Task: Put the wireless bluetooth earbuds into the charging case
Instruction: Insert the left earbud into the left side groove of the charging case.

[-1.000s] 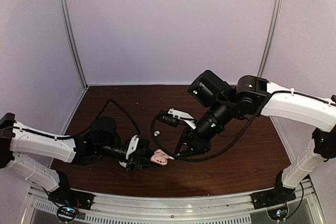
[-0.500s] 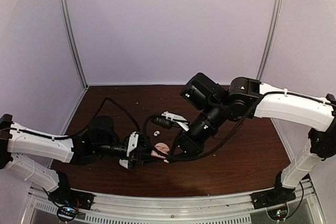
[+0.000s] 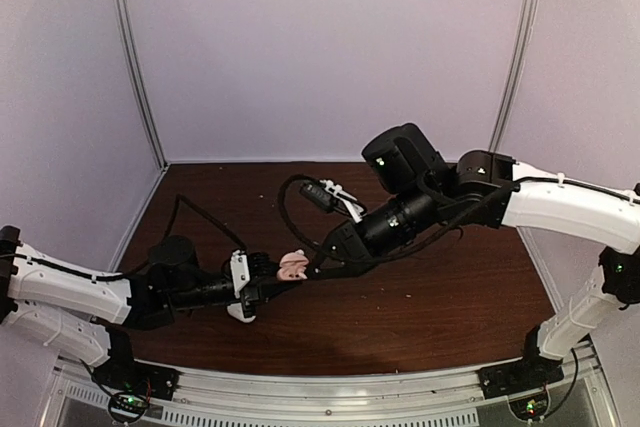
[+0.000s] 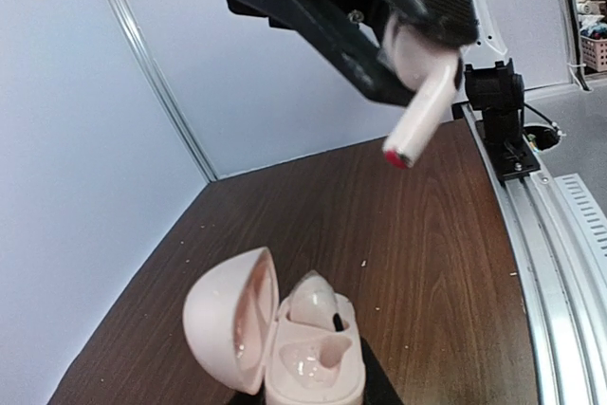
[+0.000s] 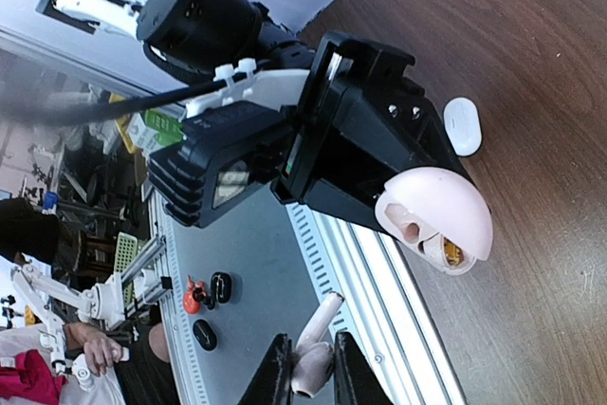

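On my feed a small white oval case lies flat on the dark wooden table; an aluminium rail runs along its near edge.

Bright even light, soft shadows; top view bends at edges; earbud sharp in left wrist view.

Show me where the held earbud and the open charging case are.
earbud [image 4: 424,92]: left wrist view, on its white stem.
charging case [image 4: 313,369]: left wrist view, on its open base.
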You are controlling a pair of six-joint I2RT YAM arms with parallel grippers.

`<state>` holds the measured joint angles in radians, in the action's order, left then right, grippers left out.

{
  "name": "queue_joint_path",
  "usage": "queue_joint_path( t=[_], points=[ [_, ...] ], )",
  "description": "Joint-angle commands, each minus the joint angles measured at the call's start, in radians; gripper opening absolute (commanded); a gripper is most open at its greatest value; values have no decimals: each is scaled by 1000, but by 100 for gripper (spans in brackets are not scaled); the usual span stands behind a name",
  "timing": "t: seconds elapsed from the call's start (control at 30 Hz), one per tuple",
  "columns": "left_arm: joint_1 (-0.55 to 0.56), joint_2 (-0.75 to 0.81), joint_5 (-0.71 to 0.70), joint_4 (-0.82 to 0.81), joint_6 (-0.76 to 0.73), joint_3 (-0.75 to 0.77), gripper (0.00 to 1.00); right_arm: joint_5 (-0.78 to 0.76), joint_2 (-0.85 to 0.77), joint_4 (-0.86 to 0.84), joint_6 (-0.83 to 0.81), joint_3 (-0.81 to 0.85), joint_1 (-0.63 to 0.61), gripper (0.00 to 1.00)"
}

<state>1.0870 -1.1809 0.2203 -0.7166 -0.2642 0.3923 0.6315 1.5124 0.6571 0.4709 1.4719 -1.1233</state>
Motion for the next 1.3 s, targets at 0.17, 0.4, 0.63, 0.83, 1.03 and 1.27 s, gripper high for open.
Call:
queue_joint_path(
  t=[0.17, 0.4, 0.63, 0.83, 1.03, 1.27],
  points=[
    [16, -56, -249, -326, -112, -42, 0, -7, -41, -186, 156, -65, 35, 18],
    [20, -117, -278, -412, -190, -32, 0, 13, -53, -264, 227, -101, 75, 16],
    [24, -165, -295, -453, -199, -13, 0, -7, -62, -333, 268, -155, 112, 12],
    [29, -186, -369, -472, -212, -4, 0, -55, -57, -277, 251, -140, 123, 12],
    [41, -228, -424, -491, -245, 15, 0, -66, -37, -290, 261, -137, 122, 11],
    [46, -267, -439, -531, -253, 20, 0, -86, -14, -267, 257, -125, 123, 11]
  ],
)
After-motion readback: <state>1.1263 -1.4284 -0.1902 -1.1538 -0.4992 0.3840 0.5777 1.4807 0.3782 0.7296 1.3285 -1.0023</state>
